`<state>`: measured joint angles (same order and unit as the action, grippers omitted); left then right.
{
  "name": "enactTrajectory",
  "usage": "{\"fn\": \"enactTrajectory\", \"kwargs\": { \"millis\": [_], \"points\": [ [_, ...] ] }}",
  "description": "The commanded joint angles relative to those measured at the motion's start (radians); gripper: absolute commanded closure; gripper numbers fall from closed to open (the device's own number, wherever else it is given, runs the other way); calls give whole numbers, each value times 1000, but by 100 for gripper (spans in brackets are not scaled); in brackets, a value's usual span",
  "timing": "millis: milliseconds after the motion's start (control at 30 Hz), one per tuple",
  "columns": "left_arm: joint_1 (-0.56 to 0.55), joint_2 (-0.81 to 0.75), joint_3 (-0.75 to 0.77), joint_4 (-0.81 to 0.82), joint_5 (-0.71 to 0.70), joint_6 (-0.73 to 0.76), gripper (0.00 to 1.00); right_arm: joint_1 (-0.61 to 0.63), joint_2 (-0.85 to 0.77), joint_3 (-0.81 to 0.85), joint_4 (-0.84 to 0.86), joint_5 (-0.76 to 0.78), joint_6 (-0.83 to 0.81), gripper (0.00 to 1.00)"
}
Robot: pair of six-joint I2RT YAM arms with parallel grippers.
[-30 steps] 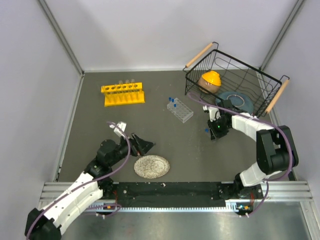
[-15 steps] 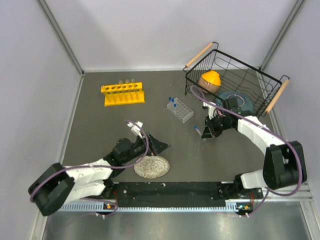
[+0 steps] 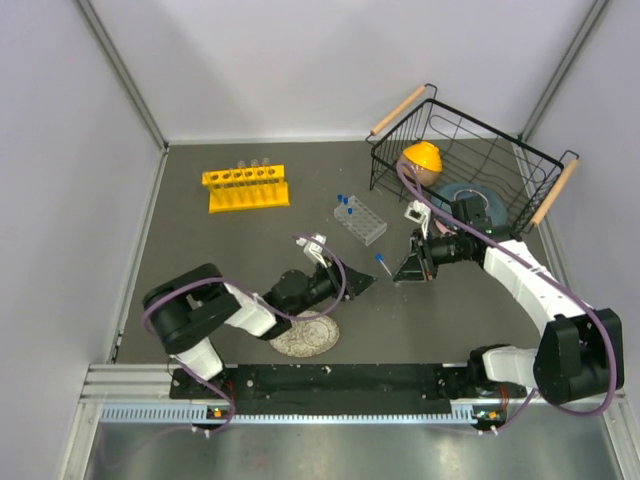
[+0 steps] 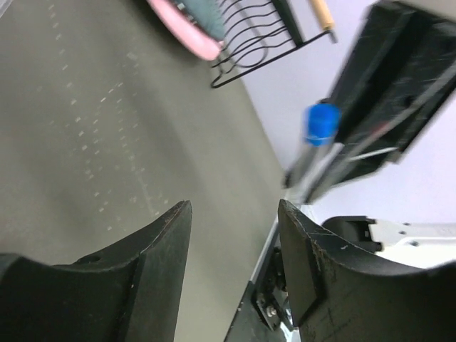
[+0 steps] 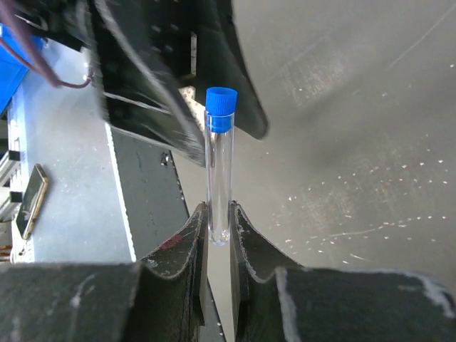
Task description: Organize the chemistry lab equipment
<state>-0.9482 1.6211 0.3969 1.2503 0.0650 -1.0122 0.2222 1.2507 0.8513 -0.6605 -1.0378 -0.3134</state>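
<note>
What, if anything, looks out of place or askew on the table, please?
The small clear plastic grid rack sits diagonally, out of line with the yellow six-hole tube rack. Nothing looks spilled or broken.

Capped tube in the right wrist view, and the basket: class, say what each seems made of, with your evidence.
Tube: clear, glossy, glass or plastic; background shows through. Cap: opaque blue, likely plastic. Basket: thin black wire, probably coated metal; handles pale, wood-like.
</note>
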Motion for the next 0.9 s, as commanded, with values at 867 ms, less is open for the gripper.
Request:
{"fn": "enactTrajectory", "kwargs": {
  "millis": [867],
  "points": [
    [-130, -15, 30, 417, -163, 205, 44, 5, -39, 23, -4, -53, -19, 91]
  ]
}}
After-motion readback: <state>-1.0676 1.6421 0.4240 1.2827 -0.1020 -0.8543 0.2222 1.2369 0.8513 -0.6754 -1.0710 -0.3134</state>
